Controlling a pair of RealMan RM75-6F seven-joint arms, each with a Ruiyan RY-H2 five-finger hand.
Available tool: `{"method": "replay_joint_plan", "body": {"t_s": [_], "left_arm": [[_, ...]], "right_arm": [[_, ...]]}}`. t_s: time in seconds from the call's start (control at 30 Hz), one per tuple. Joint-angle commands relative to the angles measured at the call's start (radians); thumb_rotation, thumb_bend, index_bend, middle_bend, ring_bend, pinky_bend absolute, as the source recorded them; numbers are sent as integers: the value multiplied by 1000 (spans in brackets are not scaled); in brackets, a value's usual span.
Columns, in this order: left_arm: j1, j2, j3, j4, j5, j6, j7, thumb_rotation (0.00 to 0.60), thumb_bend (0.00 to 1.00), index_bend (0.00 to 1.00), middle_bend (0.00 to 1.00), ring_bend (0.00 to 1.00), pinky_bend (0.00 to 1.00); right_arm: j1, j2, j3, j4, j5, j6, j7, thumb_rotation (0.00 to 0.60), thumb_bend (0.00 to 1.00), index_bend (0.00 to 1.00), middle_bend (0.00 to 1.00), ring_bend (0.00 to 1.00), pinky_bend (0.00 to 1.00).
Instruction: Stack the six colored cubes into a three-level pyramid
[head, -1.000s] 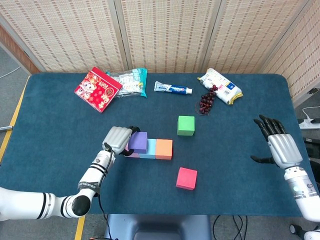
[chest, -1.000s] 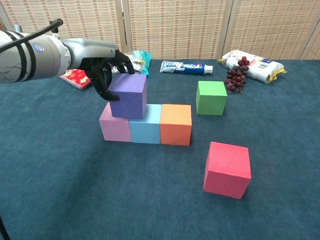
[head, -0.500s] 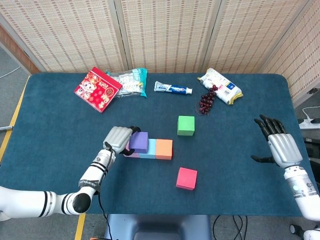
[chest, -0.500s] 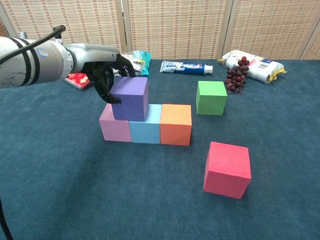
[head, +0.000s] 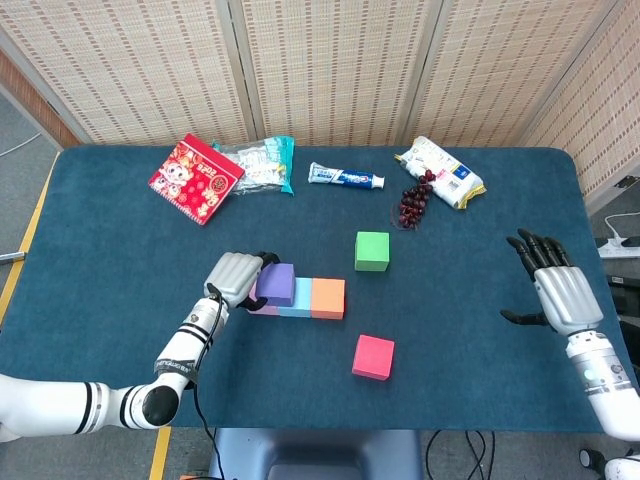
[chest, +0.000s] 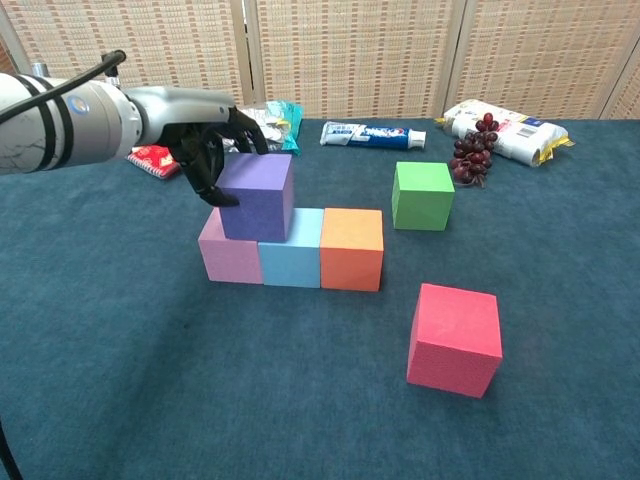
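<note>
My left hand (chest: 205, 150) grips the purple cube (chest: 257, 196), which sits atop the pink cube (chest: 229, 258) and blue cube (chest: 291, 260), left of centre. The orange cube (chest: 351, 248) touches the blue one. The green cube (chest: 421, 195) and red cube (chest: 455, 338) stand apart. My right hand (head: 553, 285), fingers spread and holding nothing, hovers far right.

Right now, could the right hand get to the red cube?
Probably yes. The right hand is open and holds nothing, and only bare table lies between it and the red cube.
</note>
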Motion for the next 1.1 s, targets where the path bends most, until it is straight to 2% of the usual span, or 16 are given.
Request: {"method": "replay_joint_plan", "body": {"t_s": [0.03,0.83,1.1], "left_arm": [[0,-1,2,1,1,-2,-2,600,332,374,472,425,324],[-11,-13,9,11,-2,-3,2,600,332,368,443,414,324],[-14,-19,18,12,-4,4,13,600,332,327,411,408,320]], "right_arm": [[-1,0,1,0,1,0,-1,600,161,0,0,0,0],[-7,3,2,-2,-1,-2,-6,600,161,0,0,0,0],[-7,2,4,3,1,-5,-4,600,161,0,0,0,0]]}}
